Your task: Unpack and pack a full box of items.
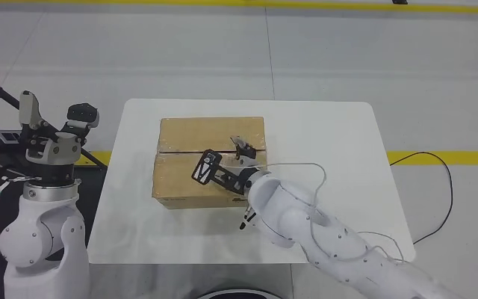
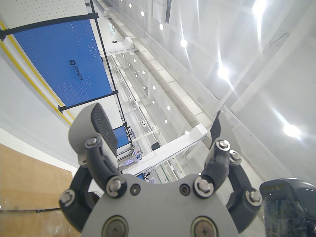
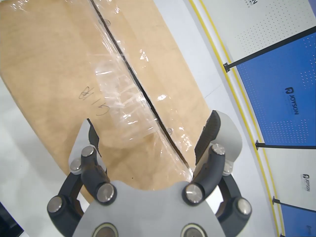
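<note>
- The box (image 1: 202, 138) is closed, its two top flaps meeting at a seam under clear tape; whatever lies inside is hidden
- In the top view the right arm covers the box's near right corner and part of the desk (image 1: 328, 149) on its near side
- In the right wrist view the body of the right tool (image 3: 151, 127) hides the box's near end; the picture's edge cuts off one flap's outer side
- Pen marks (image 3: 95, 101) on one flap are too scrawled to make out
- In the left wrist view the box is cut by the picture's edge and partly behind the left tool (image 2: 158, 129)
- A dark rounded object (image 2: 288, 206) is cut off at that picture's corner; what it is cannot be told
</note>
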Controlling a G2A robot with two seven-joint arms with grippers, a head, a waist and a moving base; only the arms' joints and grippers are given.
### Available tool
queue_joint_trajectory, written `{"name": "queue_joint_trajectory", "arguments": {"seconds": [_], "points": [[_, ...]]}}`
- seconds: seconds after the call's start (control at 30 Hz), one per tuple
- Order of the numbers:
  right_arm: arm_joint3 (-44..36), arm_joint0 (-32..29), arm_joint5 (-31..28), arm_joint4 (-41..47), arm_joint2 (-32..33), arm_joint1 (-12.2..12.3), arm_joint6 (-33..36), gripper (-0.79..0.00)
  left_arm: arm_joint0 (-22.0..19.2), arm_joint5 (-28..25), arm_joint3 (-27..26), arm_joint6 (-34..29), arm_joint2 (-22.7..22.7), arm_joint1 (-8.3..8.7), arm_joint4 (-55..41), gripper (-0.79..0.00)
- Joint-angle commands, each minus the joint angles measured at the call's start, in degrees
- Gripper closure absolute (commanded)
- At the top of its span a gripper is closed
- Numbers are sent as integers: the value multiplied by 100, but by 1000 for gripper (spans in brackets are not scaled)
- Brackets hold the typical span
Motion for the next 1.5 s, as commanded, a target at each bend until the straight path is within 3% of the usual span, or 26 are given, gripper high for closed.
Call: {"name": "queue_joint_trajectory", "arguments": {"seconds": [0.0,1.47], "points": [[30,1,6,-28,-6,-35,17,-785,0,0,0,0,0,0,0,-785],[-34,-628,60,-1002,615,-435,327,-785,0,0,0,0,0,0,0,-785]]}}
